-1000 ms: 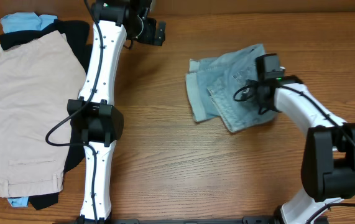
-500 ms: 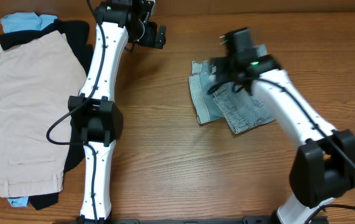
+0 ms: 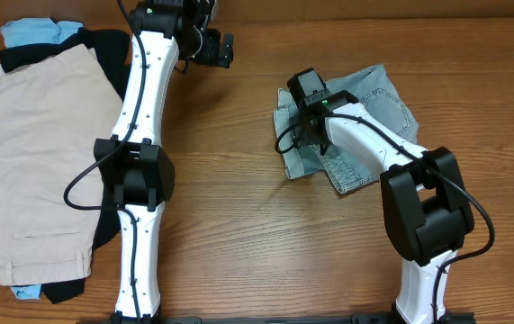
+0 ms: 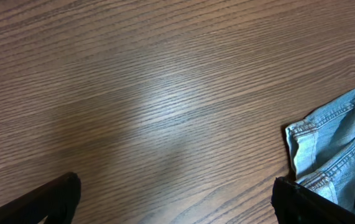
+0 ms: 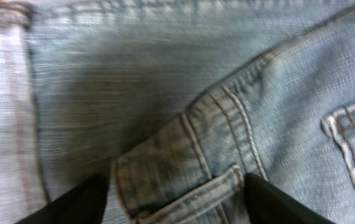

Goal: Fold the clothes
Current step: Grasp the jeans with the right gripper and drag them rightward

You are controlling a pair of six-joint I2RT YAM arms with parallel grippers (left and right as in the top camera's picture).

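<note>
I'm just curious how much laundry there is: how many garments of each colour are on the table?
Beige garment: 1
Black garment: 1
Sky-blue garment: 1, mostly covered
Denim shorts: 1
Total: 4

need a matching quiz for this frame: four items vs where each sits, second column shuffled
Items
1. shorts
2. beige garment
3. black garment
4. left pincer

Places
A. open over bare table, towards the far side
B. lying on top, at the table's left end
C. partly under the right arm
D. sticking out from beneath the beige garment

Pairs: 1-C, 2-B, 3-D, 4-A
</note>
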